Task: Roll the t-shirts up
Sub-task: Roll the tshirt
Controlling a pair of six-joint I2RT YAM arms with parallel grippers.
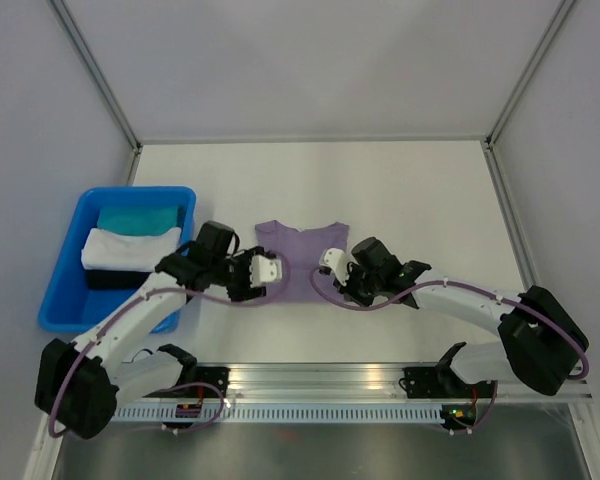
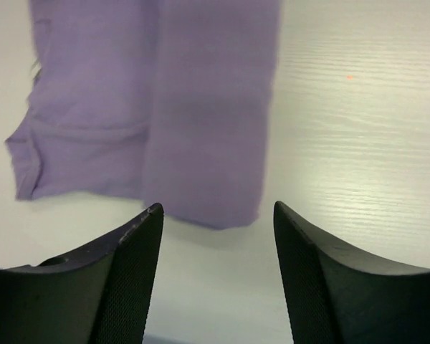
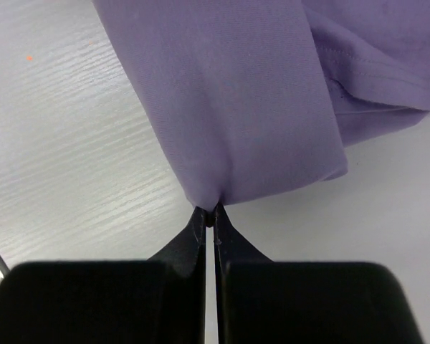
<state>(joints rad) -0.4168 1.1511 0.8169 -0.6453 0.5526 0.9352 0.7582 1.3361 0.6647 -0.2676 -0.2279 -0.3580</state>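
Right gripper (image 3: 215, 215) is closed to a thin line, and we see one near corner of the t-shirt (image 3: 236, 93) pinched at its very tips. Left gripper (image 2: 218, 211) has its jaws well apart with nothing between them. The shirt's side edge lies just beyond its fingertips, flat on the table (image 2: 358, 143), and faces the gap between the jaws.

From either claw the garment lies straight ahead. Its long axis runs directly away from the fingertips:

1. Nearest is the side edge, which runs crosswise to each claw's line of approach.
2. Beyond it is the body panel, partly folded over into a strip.
3. Further on, a sleeve lies out to the side of that strip, on the left from the left claw and on the right from the right claw.
4. Farthest off is the opposite side edge.

In the overhead view we find both claws level with the same hem, one at each near corner, so neither arm is nearer. We judge that a roll must start at this hem and travel away across the long axis. Only the right corner is held, so the left claw must first take the other corner.

A blue bin (image 1: 62, 270) holding teal and white cloth sits well apart, out to the left of the left claw.
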